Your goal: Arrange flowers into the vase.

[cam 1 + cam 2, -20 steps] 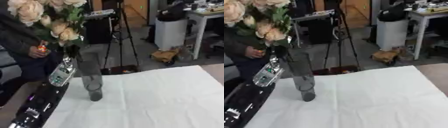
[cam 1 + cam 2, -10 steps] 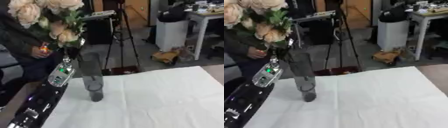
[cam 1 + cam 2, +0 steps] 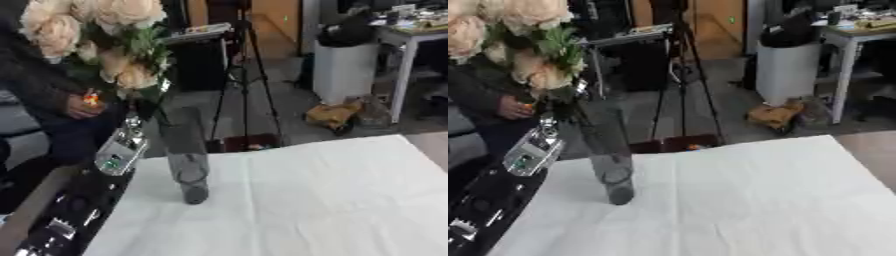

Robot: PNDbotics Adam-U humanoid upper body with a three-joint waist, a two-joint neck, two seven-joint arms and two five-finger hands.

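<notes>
**Bringing the bouquet down into the vase**

Holding the flowers [image 3: 96, 45] high at the left, your left arm [image 3: 83, 200] runs up from the lower left corner to the bunch, which sits above and a little to the left of the vase [image 3: 185, 157]. The left hand [image 3: 144, 107] is buried among leaves and stems, so you cannot tell from either view whether its fingers are curled round the stems or pinching them; most likely they are wrapped round the bundle, since the cream blooms stand upright together. Your right hand shows in neither view.

The vase is a tall, clear, dark-tinted cylinder, standing on the white tablecloth [image 3: 315, 200] near its left edge and leaning somewhat in these views, perhaps only because the head is tilted. The stems hang down into its mouth, and the lowest ends seem to be well down inside the vase, though blur leaves that uncertain. Keeping the bunch high makes sense: the stems are long and must drop in from above.

By my reading, the insertion is already well under way. Lower straight along the vase's axis, because a narrow, tall vessel with no hand steadying it could tip if the stems push sideways on the rim.
</notes>
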